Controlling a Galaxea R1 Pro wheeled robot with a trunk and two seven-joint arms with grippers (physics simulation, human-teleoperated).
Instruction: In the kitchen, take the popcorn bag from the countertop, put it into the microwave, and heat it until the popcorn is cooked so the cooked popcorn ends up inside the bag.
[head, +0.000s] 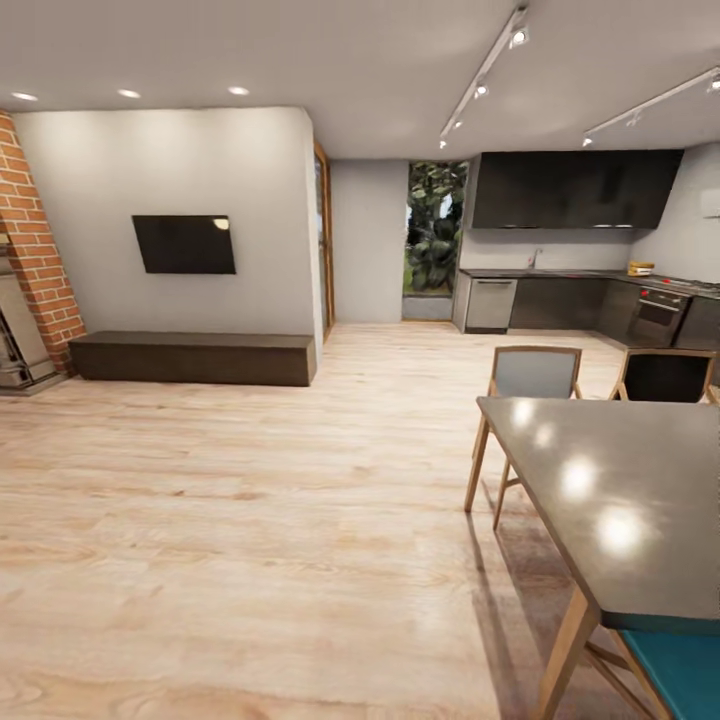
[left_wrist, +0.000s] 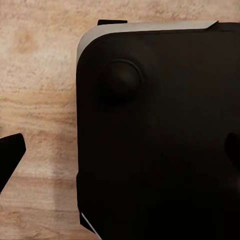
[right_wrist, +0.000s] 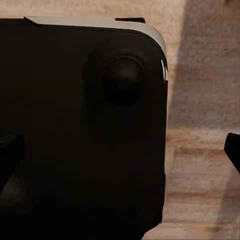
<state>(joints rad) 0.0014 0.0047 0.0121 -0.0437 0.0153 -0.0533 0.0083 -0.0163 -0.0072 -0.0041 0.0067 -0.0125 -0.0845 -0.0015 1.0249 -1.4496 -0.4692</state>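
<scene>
Robot is standing in the living area, far from the kitchen. Head view, left to right: brick wall (head: 35, 240), wall TV (head: 185, 244), low bench (head: 195, 357), wood floor (head: 250, 520), dining table (head: 610, 500) at lower right, countertop (head: 560, 273) at upper right. Popcorn bag and microwave aren't discernible from here. Risk: the base is likely clipping the table or chairs (head: 535, 375) when heading right. Wrist views are looking down at the dark robot base (left_wrist: 160, 140) over floor; finger opening can't be told.
</scene>
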